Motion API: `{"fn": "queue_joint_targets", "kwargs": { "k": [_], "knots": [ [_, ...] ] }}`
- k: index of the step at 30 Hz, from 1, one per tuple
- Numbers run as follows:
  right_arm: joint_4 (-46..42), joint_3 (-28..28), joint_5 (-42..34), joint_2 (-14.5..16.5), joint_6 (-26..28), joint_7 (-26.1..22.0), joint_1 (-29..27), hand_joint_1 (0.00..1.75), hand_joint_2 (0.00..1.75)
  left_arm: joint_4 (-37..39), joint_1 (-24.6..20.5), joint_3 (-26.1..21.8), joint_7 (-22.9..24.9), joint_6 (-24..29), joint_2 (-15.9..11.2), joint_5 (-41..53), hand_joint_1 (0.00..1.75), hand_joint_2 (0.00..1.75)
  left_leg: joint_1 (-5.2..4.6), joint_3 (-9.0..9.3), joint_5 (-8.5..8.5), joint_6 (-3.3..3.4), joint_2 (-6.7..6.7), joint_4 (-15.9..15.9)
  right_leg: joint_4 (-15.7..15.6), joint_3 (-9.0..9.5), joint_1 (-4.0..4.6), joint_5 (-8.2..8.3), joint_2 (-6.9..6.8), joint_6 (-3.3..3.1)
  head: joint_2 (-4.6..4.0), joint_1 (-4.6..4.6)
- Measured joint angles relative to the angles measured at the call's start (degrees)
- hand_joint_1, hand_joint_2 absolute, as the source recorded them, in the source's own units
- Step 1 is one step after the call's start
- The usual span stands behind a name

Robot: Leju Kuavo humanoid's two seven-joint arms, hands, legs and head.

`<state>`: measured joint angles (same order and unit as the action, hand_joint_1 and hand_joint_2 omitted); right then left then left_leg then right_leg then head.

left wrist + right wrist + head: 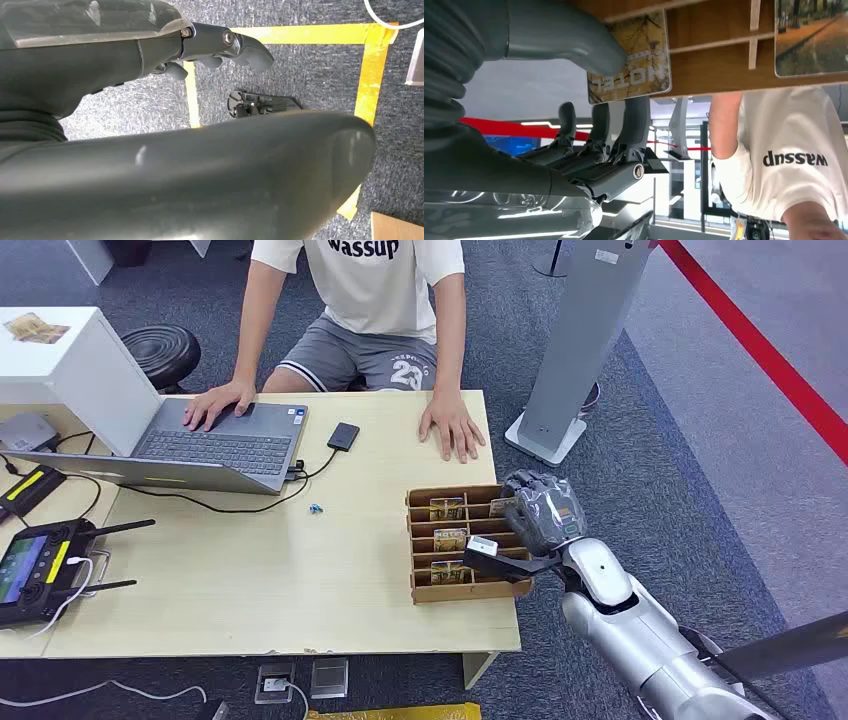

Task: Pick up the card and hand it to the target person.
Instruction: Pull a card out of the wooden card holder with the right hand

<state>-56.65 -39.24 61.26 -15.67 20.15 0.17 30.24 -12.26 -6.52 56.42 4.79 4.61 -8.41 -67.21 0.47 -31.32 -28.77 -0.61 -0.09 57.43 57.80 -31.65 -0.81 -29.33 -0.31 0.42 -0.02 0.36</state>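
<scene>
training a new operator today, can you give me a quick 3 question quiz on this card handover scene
1. True or false: the right hand is at the wooden card tray, its thumb on a card.
2. Where do the person's hands rest? A) both on the laptop B) one on the laptop, one on the table C) both in the lap
3. Fill in: the left hand hangs over ____ tape on the carpet.

Key: 1 true; 2 B; 3 yellow

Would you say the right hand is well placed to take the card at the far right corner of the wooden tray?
Probably yes: the right hand is already at the wooden tray's edge, thumb lying on the card and fingers beneath, with nothing between them.
</scene>
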Motion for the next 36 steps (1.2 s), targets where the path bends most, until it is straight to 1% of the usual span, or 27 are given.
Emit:
{"fn": "queue_joint_targets", "kwargs": {
  "k": [5, 8, 17, 25, 30, 36],
  "knots": [
    [0.2, -0.2, 1.6, 0.0, -0.1, 0.3, 0.1, 1.65, 1.75, 0.0, 0.0, 0.0, 0.0, 0.0, 0.0, 0.0, 0.00, 0.00, 0.00, 0.02, 0.00, 0.00, 0.00, 0.0, 0.0, 0.02, 0.00, 0.00, 0.00, 0.00, 0.00, 0.02],
    [0.3, -0.4, 2.8, 0.0, -0.4, 0.6, 0.0, 1.74, 1.75, 0.0, 0.0, 0.0, 0.1, 0.0, 0.0, -0.1, 0.00, 0.00, 0.00, 0.02, 0.00, 0.00, 0.00, 0.0, 0.0, 0.03, 0.00, 0.00, 0.00, 0.00, 0.00, 0.01],
    [0.4, -1.1, 4.4, -0.1, -1.5, 1.0, 0.5, 1.75, 1.75, 0.0, 0.0, 0.0, 0.2, 0.0, 0.0, -0.1, 0.00, 0.00, 0.00, 0.04, 0.00, 0.00, 0.00, 0.0, 0.0, 0.04, 0.00, 0.01, 0.01, 0.00, 0.00, 0.00],
    [-0.3, -0.8, 3.4, -0.8, -0.2, 1.6, 0.7, 1.75, 1.75, 0.0, 0.0, 0.1, 0.3, 0.0, 0.1, -0.2, 0.00, 0.00, 0.00, 0.03, 0.00, 0.00, 0.00, 0.0, 0.0, 0.04, 0.00, 0.01, 0.00, 0.00, 0.00, 0.00],
    [-4.0, 0.8, 2.4, -2.0, 1.3, 2.3, 0.8, 1.75, 1.75, 0.0, 0.0, 0.1, 0.4, 0.0, 0.1, -0.4, 0.00, 0.00, -0.01, 0.02, 0.00, 0.00, 0.00, 0.0, 0.0, 0.03, 0.00, 0.01, 0.00, 0.01, 0.00, 0.03],
    [-11.6, 4.0, 2.3, -3.3, 1.9, 2.6, 0.8, 1.75, 1.75, 0.0, 0.0, 0.1, 0.4, 0.1, 0.2, -0.4, 0.00, 0.00, 0.00, 0.01, 0.00, 0.00, 0.00, 0.0, 0.0, 0.01, 0.00, 0.01, 0.00, 0.01, 0.00, 0.01]
  ]
}}
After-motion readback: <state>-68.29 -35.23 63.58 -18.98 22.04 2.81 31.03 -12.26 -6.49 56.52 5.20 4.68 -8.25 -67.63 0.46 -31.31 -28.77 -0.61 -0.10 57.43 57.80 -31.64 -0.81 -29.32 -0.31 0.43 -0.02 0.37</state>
